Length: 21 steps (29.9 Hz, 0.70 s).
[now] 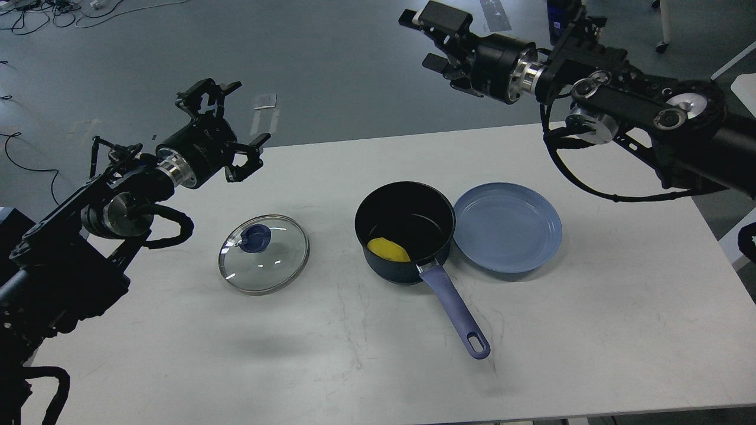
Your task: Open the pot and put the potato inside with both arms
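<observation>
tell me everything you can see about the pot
The pot is a round, dark navy saucepan with a black inside, standing upright and uncovered on the white table. Its long periwinkle handle, with a hole at the end, points toward the near edge. The yellow potato lies inside on the bottom. The blue plate sits right against its right side; the glass lid lies apart to its left. Neither gripper touches it.

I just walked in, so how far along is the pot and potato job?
It looks finished. The glass lid lies on the table, off the pot, and the potato sits inside it. Left hand and right hand are raised, open and empty. Nothing obvious remains.
</observation>
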Each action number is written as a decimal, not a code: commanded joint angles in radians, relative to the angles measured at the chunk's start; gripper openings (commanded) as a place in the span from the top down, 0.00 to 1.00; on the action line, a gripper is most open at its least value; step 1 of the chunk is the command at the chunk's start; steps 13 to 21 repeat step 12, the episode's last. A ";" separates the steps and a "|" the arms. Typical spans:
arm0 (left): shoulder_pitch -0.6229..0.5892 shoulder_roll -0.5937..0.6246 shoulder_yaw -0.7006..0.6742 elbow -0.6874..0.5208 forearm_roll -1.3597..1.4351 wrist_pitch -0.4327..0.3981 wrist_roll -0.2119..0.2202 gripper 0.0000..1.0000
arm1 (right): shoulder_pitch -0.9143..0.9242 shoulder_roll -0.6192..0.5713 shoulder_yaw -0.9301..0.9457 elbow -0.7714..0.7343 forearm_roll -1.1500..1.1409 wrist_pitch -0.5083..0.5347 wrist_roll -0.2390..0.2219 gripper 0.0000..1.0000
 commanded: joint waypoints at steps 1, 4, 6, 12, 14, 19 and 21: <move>0.022 -0.015 -0.035 -0.001 -0.018 -0.028 -0.002 0.02 | -0.105 0.007 0.163 -0.017 0.151 0.000 -0.026 0.00; 0.059 -0.032 -0.067 -0.001 -0.059 -0.051 -0.002 0.02 | -0.216 0.034 0.288 -0.011 0.224 0.003 -0.046 0.00; 0.085 -0.037 -0.090 -0.001 -0.082 -0.068 -0.002 0.02 | -0.258 0.051 0.319 -0.011 0.232 0.001 -0.079 0.00; 0.106 -0.037 -0.114 -0.028 -0.087 -0.071 -0.002 0.02 | -0.263 0.070 0.318 -0.008 0.231 0.006 -0.084 0.00; 0.106 -0.037 -0.114 -0.028 -0.087 -0.071 -0.002 0.02 | -0.263 0.070 0.318 -0.008 0.231 0.006 -0.084 0.00; 0.106 -0.037 -0.114 -0.028 -0.087 -0.071 -0.002 0.02 | -0.263 0.070 0.318 -0.008 0.231 0.006 -0.084 0.00; 0.106 -0.037 -0.114 -0.028 -0.087 -0.071 -0.002 0.02 | -0.263 0.070 0.318 -0.008 0.231 0.006 -0.084 0.00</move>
